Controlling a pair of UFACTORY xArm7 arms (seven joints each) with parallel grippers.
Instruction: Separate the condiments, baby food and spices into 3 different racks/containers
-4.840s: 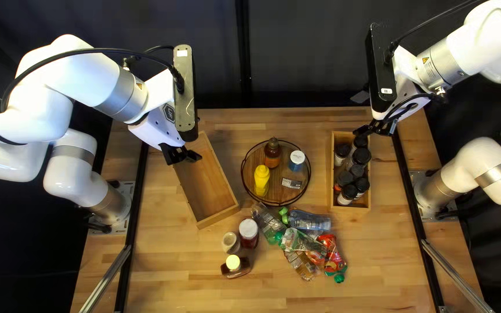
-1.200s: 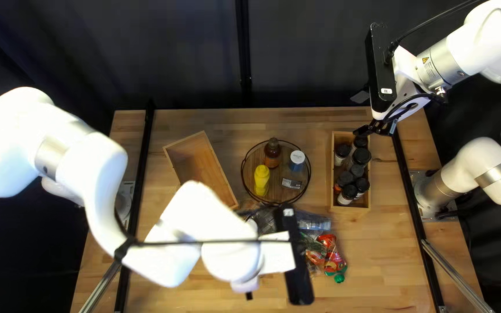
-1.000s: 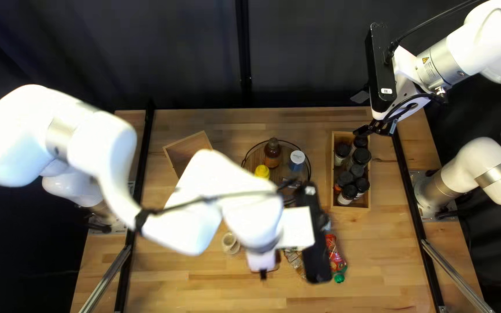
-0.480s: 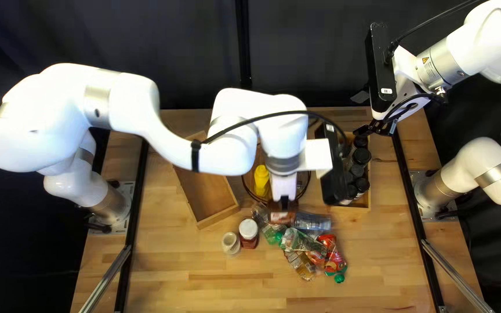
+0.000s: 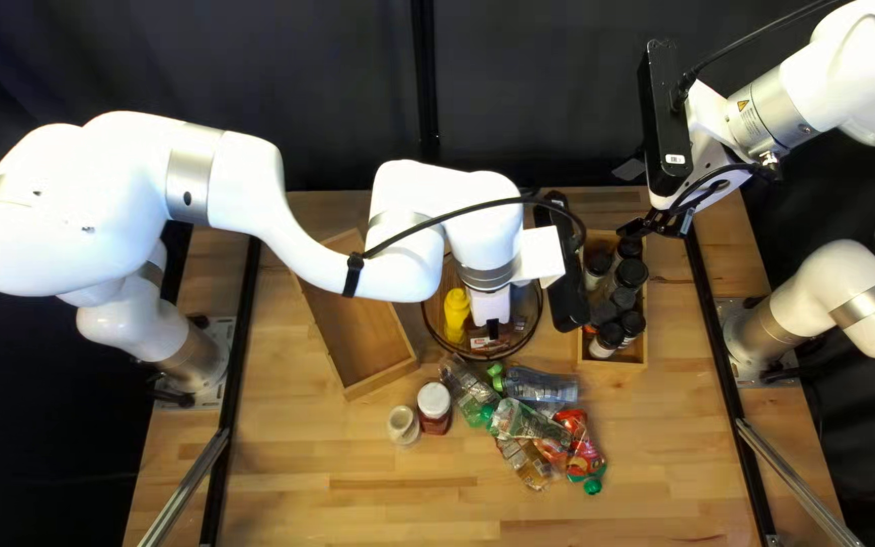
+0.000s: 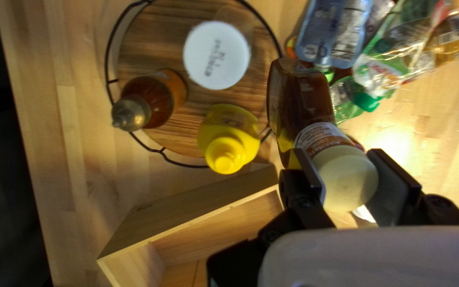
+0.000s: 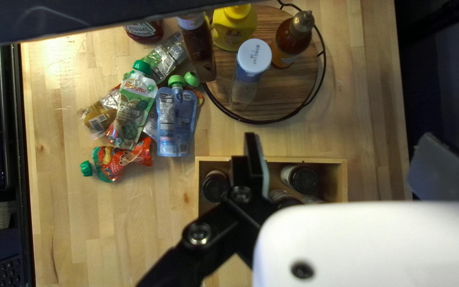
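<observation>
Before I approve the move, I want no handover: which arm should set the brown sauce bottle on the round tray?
Left, likely: the left gripper is shut on the bottle, near the tray; the right gripper is by the spices.

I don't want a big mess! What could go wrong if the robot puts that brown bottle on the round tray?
My left gripper has the brown bottle up by its pale cap, so it might swing or slip. Coming down, it could knock over the yellow bottle standing on the round tray. Or it might catch the wire rim and tip.
</observation>
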